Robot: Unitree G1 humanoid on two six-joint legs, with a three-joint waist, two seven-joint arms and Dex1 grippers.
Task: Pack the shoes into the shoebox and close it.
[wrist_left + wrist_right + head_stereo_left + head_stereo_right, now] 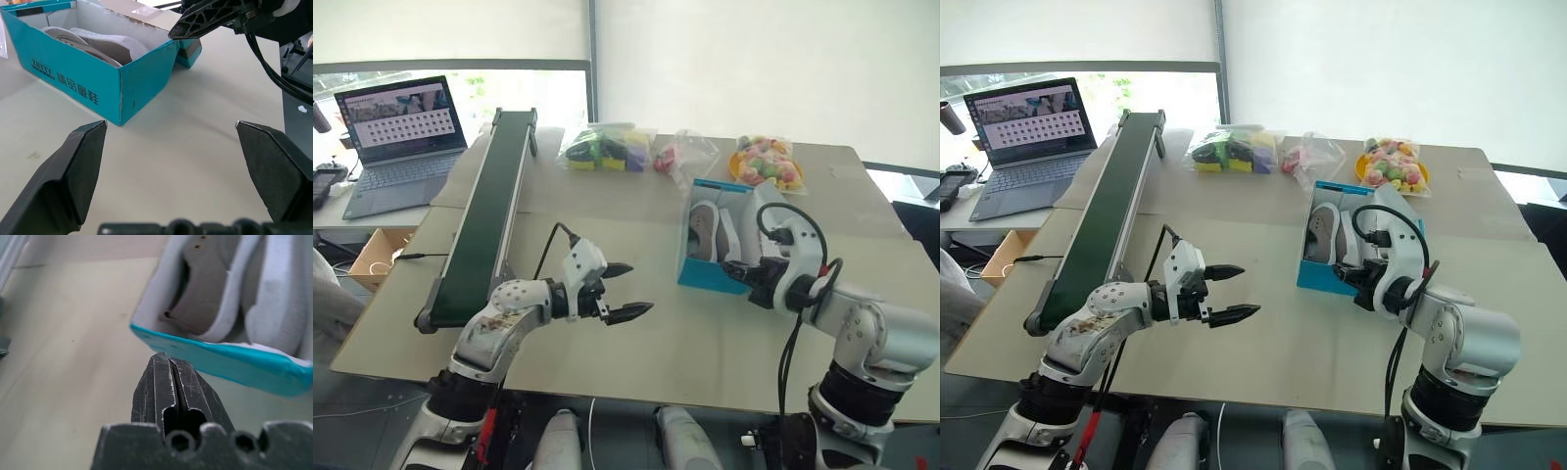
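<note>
Shoebox [1332, 257]: set on bench [1263, 225] at right of centre, lid still open. Thin cardboard judged light, walls flexible, crushable if pinched hard; lid edge judged best hold for closing. Shoes [1324, 233]: both seated inside, soft uppers, firm soles. Right gripper [172, 363]: fingers pressed shut, nothing held, tips just beside near box wall. Left gripper [1229, 292]: fingers spread wide, empty, held well apart from box.
</note>
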